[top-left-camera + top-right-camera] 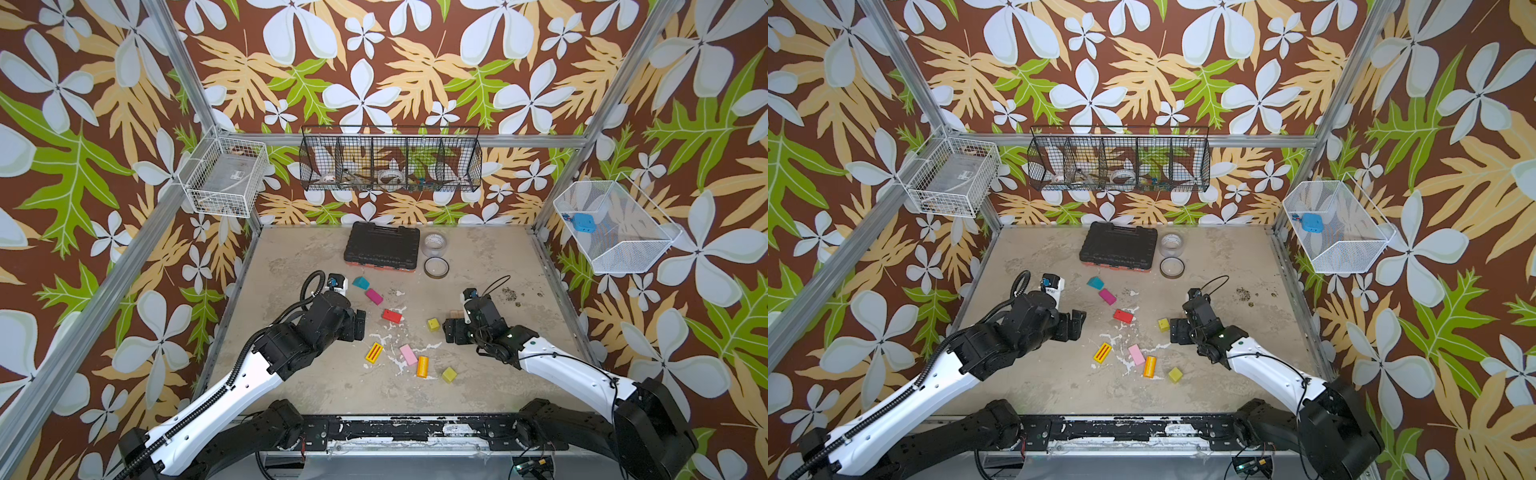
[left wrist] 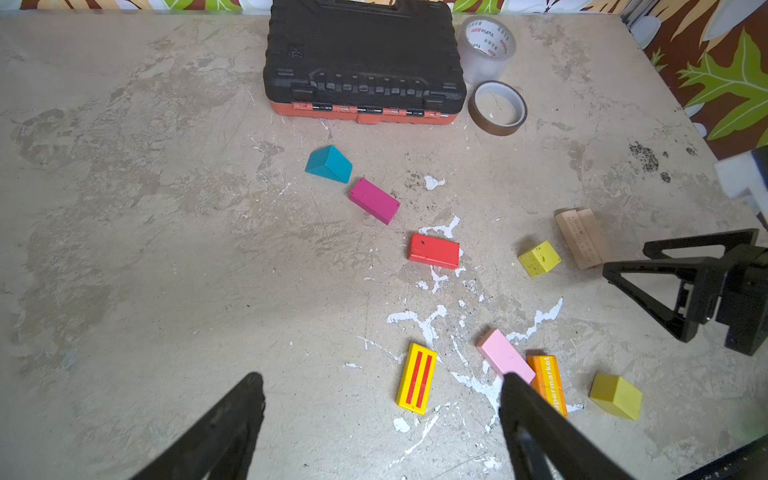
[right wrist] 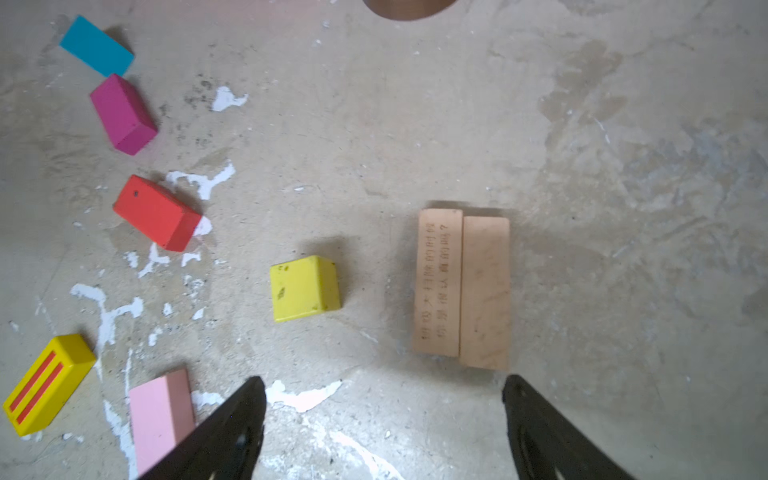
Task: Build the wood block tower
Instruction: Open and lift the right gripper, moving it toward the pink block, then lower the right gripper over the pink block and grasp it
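Loose wood blocks lie singly on the table: a teal wedge [image 1: 360, 283], magenta [image 1: 374, 296], red [image 1: 392, 316] and pink [image 1: 408, 354] bricks, a striped yellow brick [image 2: 416, 378], an orange cylinder [image 1: 422, 366] and two yellow-green cubes [image 1: 433, 324] [image 1: 449, 375]. Two plain wood bars [image 3: 463, 286] rest side by side, flat. No tower is in view. My right gripper [image 3: 382, 380] is open just short of the bars, holding nothing. Left of the red brick, my left gripper [image 2: 380, 378] hangs open and empty; the striped brick lies between its fingers' lines, on the table.
A black tool case [image 1: 381, 248] sits at the back of the table, with a clear tape roll [image 1: 435, 243] and a brown tape ring [image 1: 436, 267] beside it. Wire baskets [image 1: 390, 164] hang on the walls. Metal frame rails edge the table.
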Robot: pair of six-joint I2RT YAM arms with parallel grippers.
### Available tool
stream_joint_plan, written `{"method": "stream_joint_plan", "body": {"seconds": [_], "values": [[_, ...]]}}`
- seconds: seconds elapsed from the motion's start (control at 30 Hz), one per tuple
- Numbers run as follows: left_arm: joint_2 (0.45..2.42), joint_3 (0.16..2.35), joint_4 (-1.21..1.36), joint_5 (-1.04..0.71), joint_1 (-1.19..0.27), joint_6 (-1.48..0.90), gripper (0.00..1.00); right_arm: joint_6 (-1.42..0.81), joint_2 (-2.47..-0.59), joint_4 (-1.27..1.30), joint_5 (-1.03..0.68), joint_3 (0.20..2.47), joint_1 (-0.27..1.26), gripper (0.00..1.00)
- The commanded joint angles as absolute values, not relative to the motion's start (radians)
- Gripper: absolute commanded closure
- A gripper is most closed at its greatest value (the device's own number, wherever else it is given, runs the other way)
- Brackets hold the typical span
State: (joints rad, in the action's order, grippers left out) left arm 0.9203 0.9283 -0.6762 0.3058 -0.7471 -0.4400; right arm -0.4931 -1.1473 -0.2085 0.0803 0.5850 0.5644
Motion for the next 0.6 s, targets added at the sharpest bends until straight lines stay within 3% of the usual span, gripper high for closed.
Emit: {"method": "stream_joint_plan", "body": {"seconds": [0.0, 0.07, 0.13, 0.23, 0.57], "values": [[0.919, 0.927, -0.660, 0.312, -0.746, -0.429, 0.10, -0.458, -1.101, -0.148, 0.086, 0.576, 0.626, 0.09], [0.915, 0.925, -0.661, 0.314, -0.747, -0.431, 0.10, -0.448, -1.090, -0.131, 0.098, 0.572, 0.664, 0.09], [0.920, 0.926, -0.659, 0.310, -0.747, -0.428, 0.10, -0.442, -1.222, -0.131, 0.138, 0.630, 0.840, 0.15], [0.923, 0.926, -0.661, 0.314, -0.747, -0.431, 0.10, -0.504, -1.279, -0.187, 0.166, 0.659, 0.923, 0.17], [0.910, 0.925, -0.661, 0.316, -0.747, -0.431, 0.10, -0.612, -1.339, -0.260, 0.189, 0.691, 1.082, 0.20]]}}
